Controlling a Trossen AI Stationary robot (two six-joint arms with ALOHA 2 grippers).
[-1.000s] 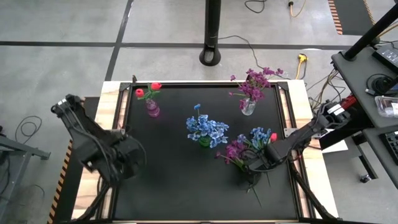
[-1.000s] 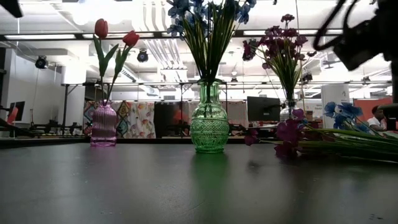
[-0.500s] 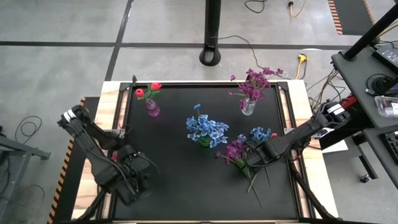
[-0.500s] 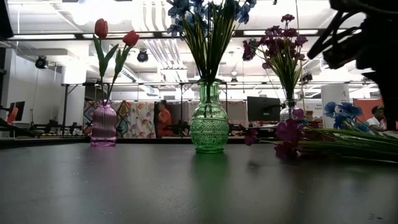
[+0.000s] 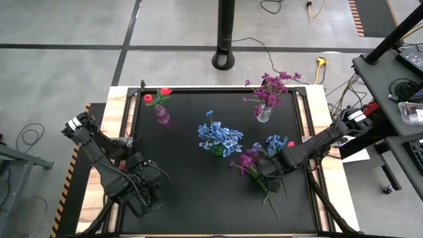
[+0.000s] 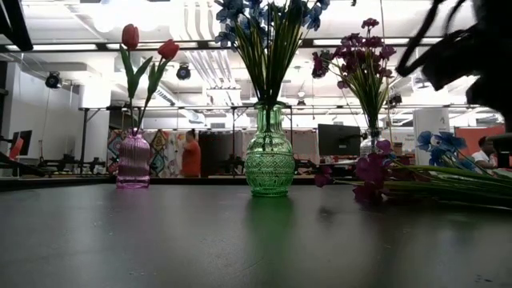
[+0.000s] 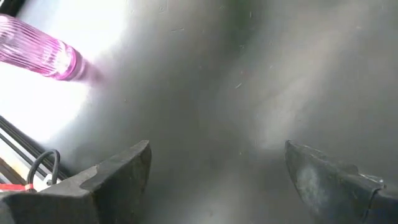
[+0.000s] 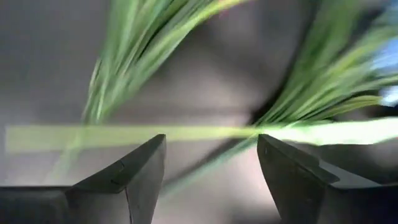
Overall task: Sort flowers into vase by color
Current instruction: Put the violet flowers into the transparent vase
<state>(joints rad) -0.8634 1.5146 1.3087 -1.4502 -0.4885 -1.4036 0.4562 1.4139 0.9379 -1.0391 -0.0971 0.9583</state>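
Since half a second ago the right gripper (image 5: 268,170) has been shifted only slightly over the pile of loose flowers (image 5: 261,160) at the table's right side, while the left gripper (image 5: 153,192) has been held almost where it was, over the bare black table (image 5: 198,192) near its front left. In the low view, a person in an orange top (image 6: 190,155) has been carried further left in the room behind.

In the right wrist view the right gripper's fingers (image 8: 134,174) are spread wide, with green stems (image 8: 186,132) seen crossing beyond them; nothing is gripped. In the left wrist view the left gripper's fingers (image 7: 118,174) are likewise held wide apart over bare table.

Two red tulips (image 5: 157,96) are stood in the pink vase (image 5: 162,116) at the back left, blue blooms (image 5: 220,137) in the green vase (image 6: 270,163) at the centre, and purple sprays (image 5: 272,87) in the clear vase (image 5: 263,114) at the back right. Purple and blue flowers remain lying in the pile.
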